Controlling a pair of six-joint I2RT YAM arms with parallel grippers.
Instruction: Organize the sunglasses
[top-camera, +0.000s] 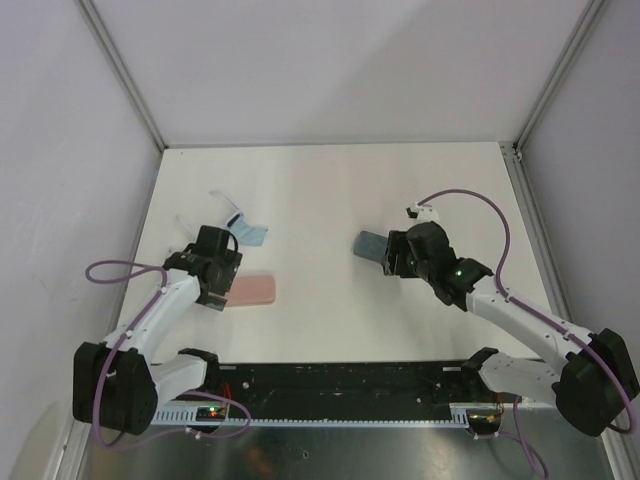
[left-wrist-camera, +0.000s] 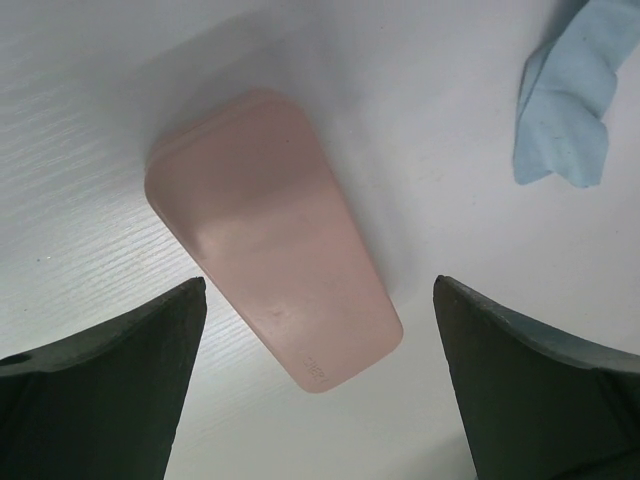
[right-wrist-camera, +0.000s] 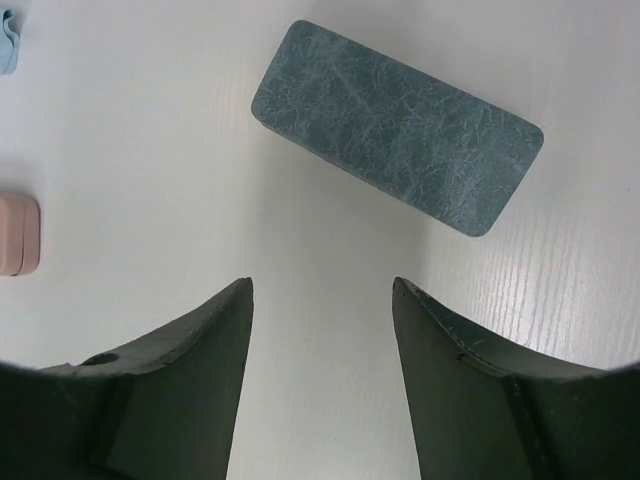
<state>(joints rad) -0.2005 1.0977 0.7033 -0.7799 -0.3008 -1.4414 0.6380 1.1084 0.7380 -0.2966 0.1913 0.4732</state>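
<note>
While both arms reach out over the white table (top-camera: 330, 180), we see that neither of them holds anything. The left gripper (left-wrist-camera: 320, 285) stands with its jaws spread wide. In the left wrist view the pink case (left-wrist-camera: 275, 235) lies flat on the table below the gap, between the two dark fingers (left-wrist-camera: 100, 390) and touching neither of them. A crumpled blue cloth (left-wrist-camera: 560, 110) lies apart from the case, toward the upper right corner of that view. From above, we find the sunglasses (top-camera: 228, 207) with the pale frame on the left half of the table, just beyond the left gripper and beside the blue cloth. Only their thin pale arms and one dark lens show clearly, because the wrist of the left arm covers part of them, so we cannot tell whether they touch the cloth. The right gripper (right-wrist-camera: 320, 285) is also open, with a narrower gap and nothing between its jaws. The grey-blue case (right-wrist-camera: 395, 125) lies closed on the table just ahead of its fingertips, turned at a slant, and it is not touched by them. At the left edge of the right wrist view we see one end of the pink case and a small corner of the blue cloth, both well apart from the grey-blue case.
</note>
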